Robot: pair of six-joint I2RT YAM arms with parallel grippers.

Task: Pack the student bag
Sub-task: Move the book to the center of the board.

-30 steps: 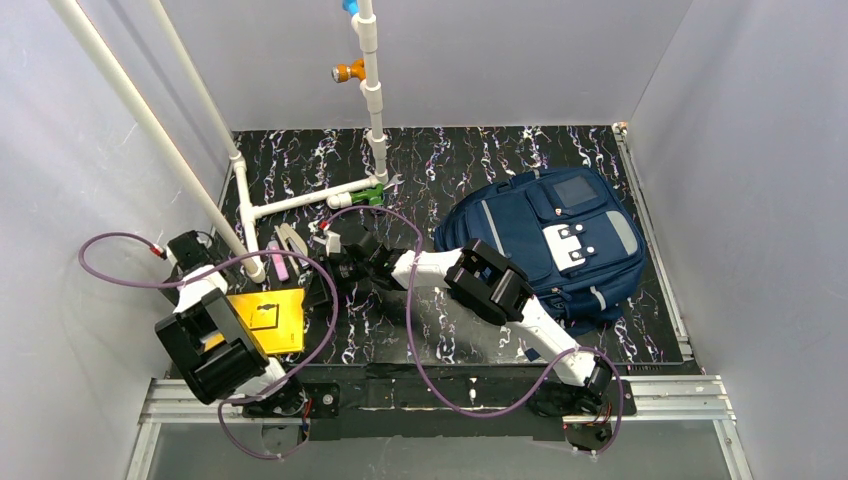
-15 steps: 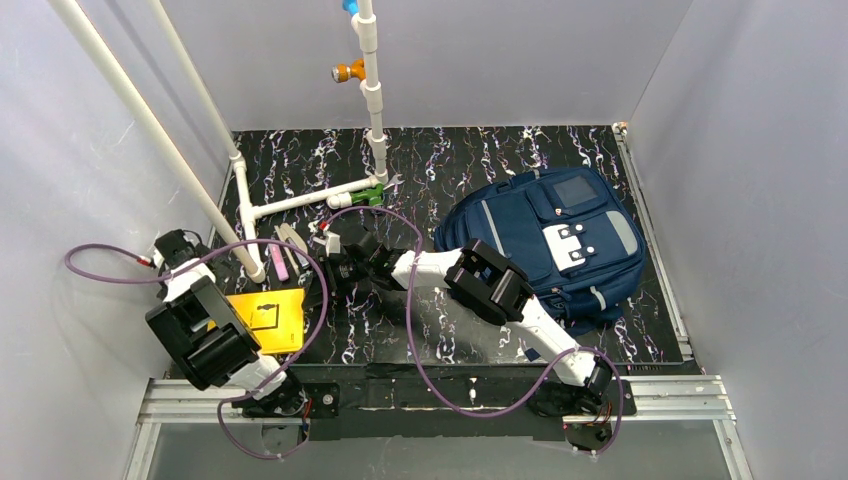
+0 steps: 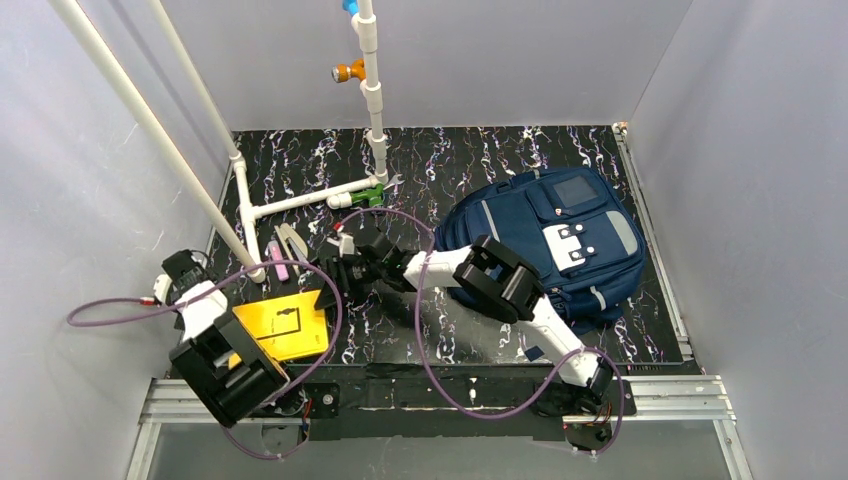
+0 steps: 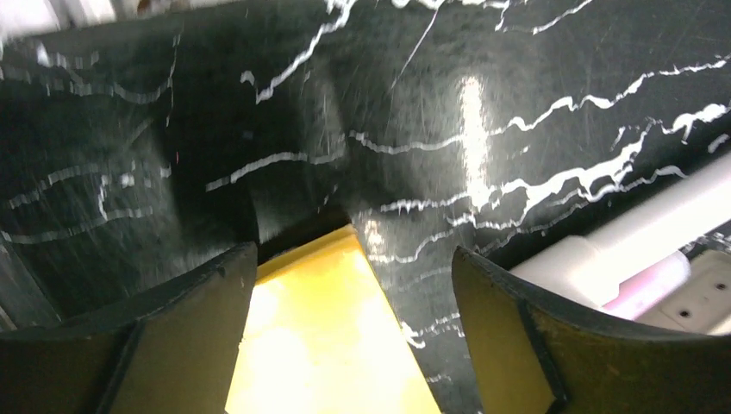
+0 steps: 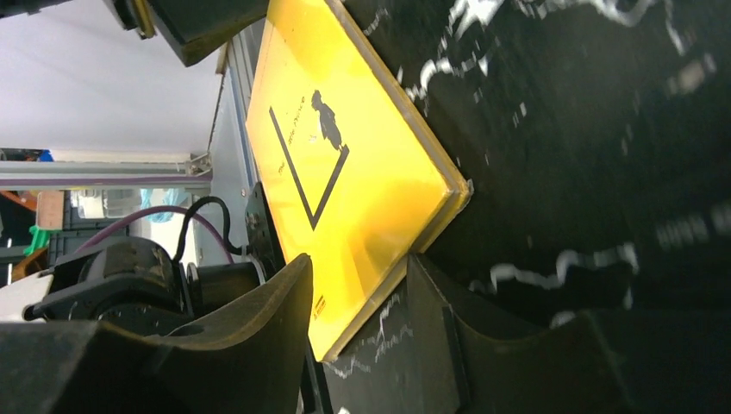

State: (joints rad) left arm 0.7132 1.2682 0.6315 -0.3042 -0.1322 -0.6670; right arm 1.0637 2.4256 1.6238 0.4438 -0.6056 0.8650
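the right pincer [image 5: 358,269] is clamped on the right edge of the thin, glossy yellow book [image 5: 345,147]. the left pincer [image 4: 349,259] stands apart, straddling a corner. it should probably close squarely on the stiff cover before any lift. the soft navy student bag [image 3: 560,235] lies at the right of the marbled counter [image 3: 450,160], well apart from the book.
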